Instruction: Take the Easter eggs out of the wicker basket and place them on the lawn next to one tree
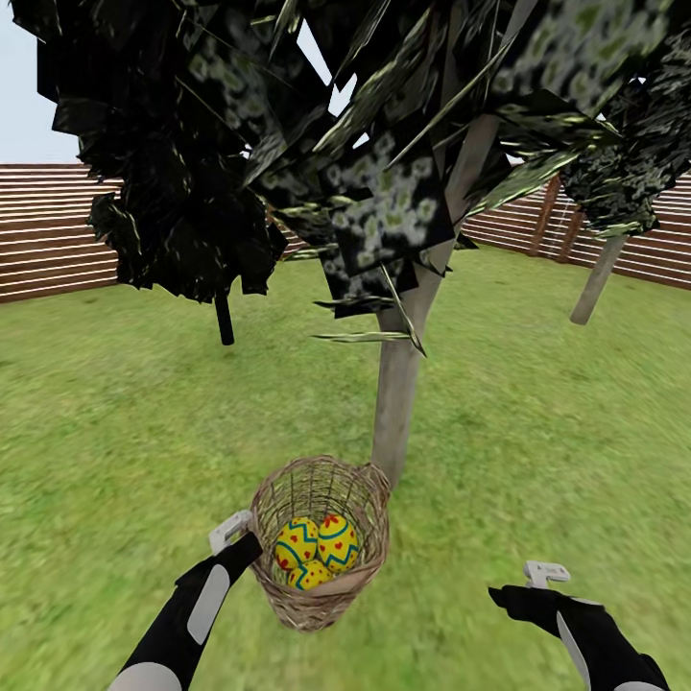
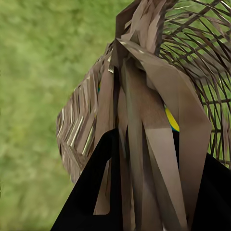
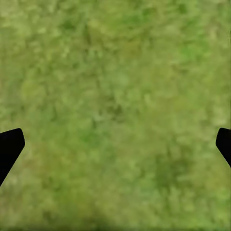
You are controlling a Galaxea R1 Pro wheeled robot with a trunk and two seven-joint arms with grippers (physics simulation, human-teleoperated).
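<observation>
The left gripper point(image 1: 251, 549) is clamped on the braided rim of the wicker basket point(image 1: 321, 552), holding it tilted just in front of the pale trunk of the tree point(image 1: 398, 384); its black fingers point(image 2: 91, 192) pinch the weave from both sides; three Easter eggs point(image 1: 317, 547) sit huddled together inside; over to the right, the right gripper point(image 3: 115, 144) hangs wide apart and empty above the lawn point(image 1: 537, 432), well apart from the basket.
</observation>
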